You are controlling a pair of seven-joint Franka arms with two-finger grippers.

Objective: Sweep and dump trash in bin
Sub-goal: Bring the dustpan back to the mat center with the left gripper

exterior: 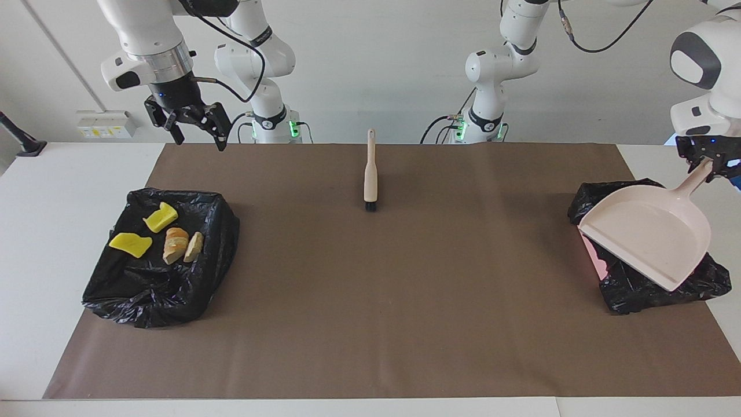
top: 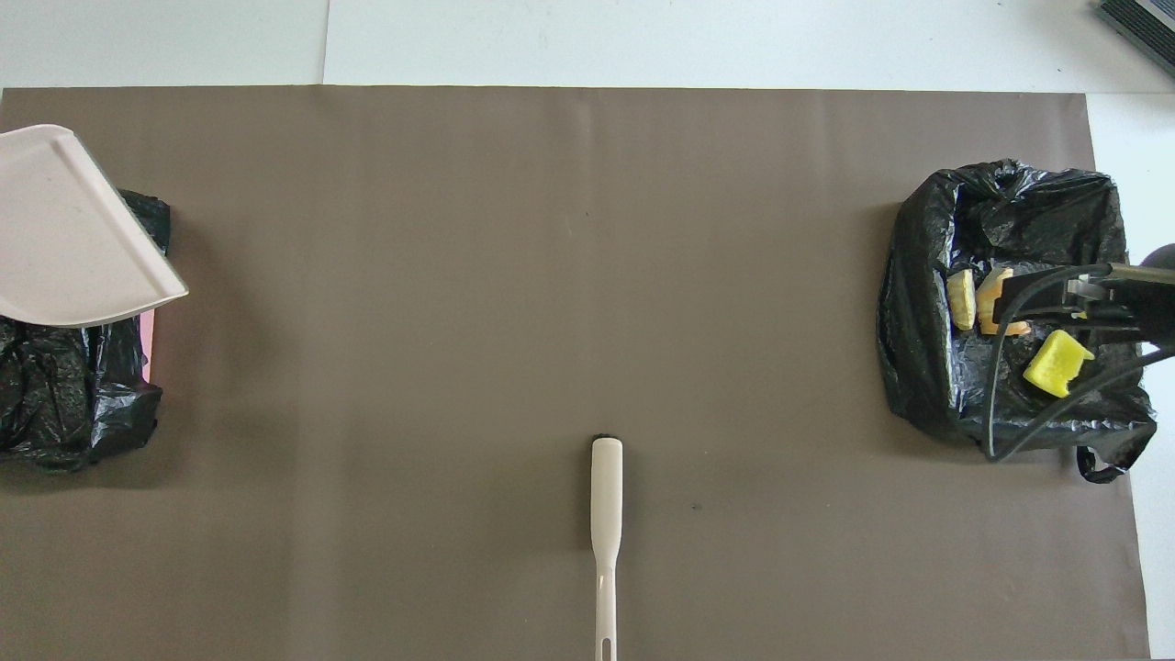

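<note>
Most of the bin [exterior: 660, 292] at the left arm's end is covered by the dustpan [exterior: 648, 240], so its contents are hidden. In the overhead view the brush [top: 606, 514] handle is cut off by the bottom edge.

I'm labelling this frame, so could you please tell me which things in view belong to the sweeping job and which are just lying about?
Belonging to the job:
- trash in the bin at the right arm's end
- dustpan, held by the left gripper over the second bin
- brush, lying untouched

Just about:
- brown mat
- right gripper, open, raised
</note>
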